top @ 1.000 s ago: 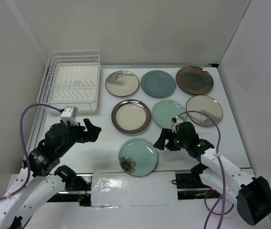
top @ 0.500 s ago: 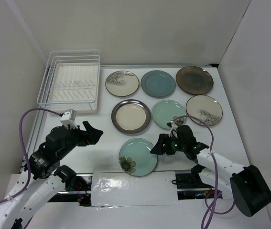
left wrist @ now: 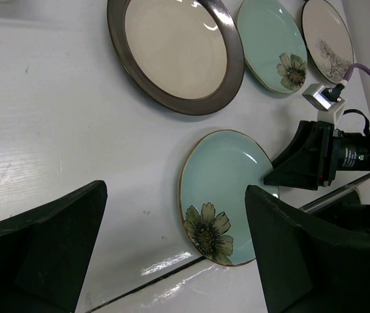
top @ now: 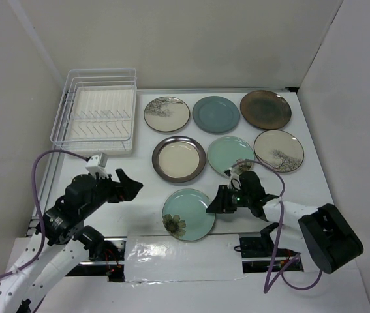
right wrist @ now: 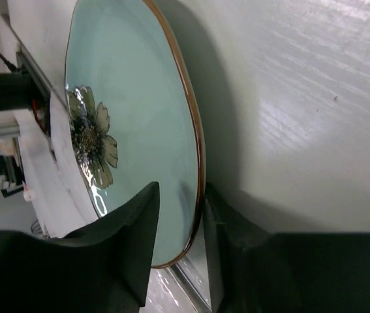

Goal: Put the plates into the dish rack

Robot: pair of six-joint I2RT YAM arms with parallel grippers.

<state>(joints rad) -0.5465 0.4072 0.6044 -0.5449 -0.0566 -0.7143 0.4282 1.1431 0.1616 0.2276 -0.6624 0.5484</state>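
Plate [top: 188, 214] with flower, pale green, flat at near edge of table [top: 315, 189], right rim between fingers of right gripper [top: 211, 207]. Fingers narrowed around rim; cannot tell whether clamped yet. Left gripper [top: 130, 180] spread wide, holding nothing, hovering left of that plate. Rack [top: 59, 120] at far left corner. Six other plates [top: 179, 158] flat on table to its right, outside it.

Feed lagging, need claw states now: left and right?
Left claw: open, empty.
Right claw: straddling the flower plate rim; clamped or not, cannot tell.
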